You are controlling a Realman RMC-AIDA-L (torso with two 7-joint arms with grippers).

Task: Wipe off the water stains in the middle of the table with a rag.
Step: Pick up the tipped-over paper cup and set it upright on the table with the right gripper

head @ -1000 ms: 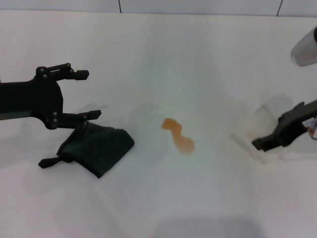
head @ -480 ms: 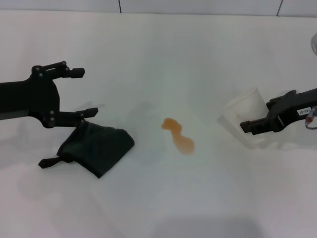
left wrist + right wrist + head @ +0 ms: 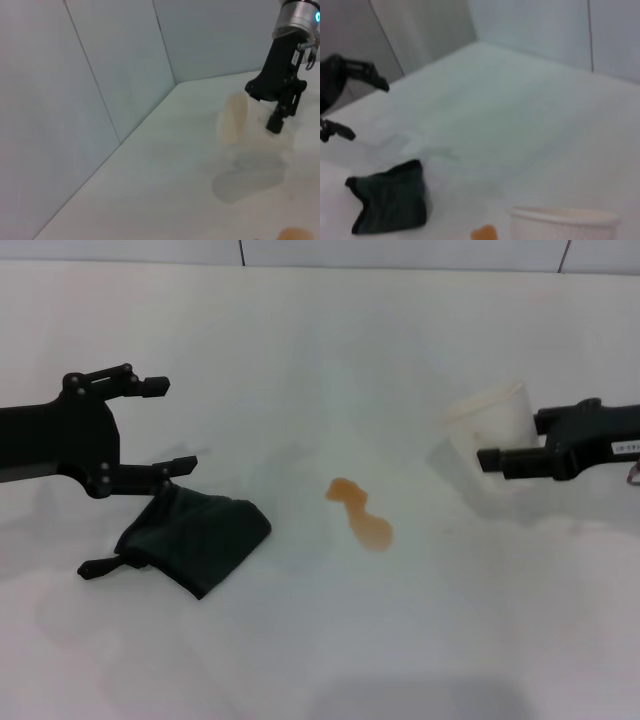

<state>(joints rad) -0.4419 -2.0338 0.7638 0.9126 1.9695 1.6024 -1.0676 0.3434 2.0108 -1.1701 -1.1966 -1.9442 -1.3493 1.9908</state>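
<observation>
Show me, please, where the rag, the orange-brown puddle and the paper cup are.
rag (image 3: 205, 535): head view, middle of the dark cloth.
orange-brown puddle (image 3: 362, 516): head view, neck between its two lobes.
paper cup (image 3: 490, 425): head view, its side wall.

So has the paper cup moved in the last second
Yes. The paper cup, held by the right gripper, has come upright and shifted farther from the robot, relative to the unmoved water stains.

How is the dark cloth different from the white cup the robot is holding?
The rag is dark green-black, while the cup is white. The rag is soft and crumpled flat on the table; the cup is stiff and round. The rag lies free just below the open left gripper; the cup is gripped by the right gripper. Both sit beside the orange puddle, on opposite sides.
</observation>
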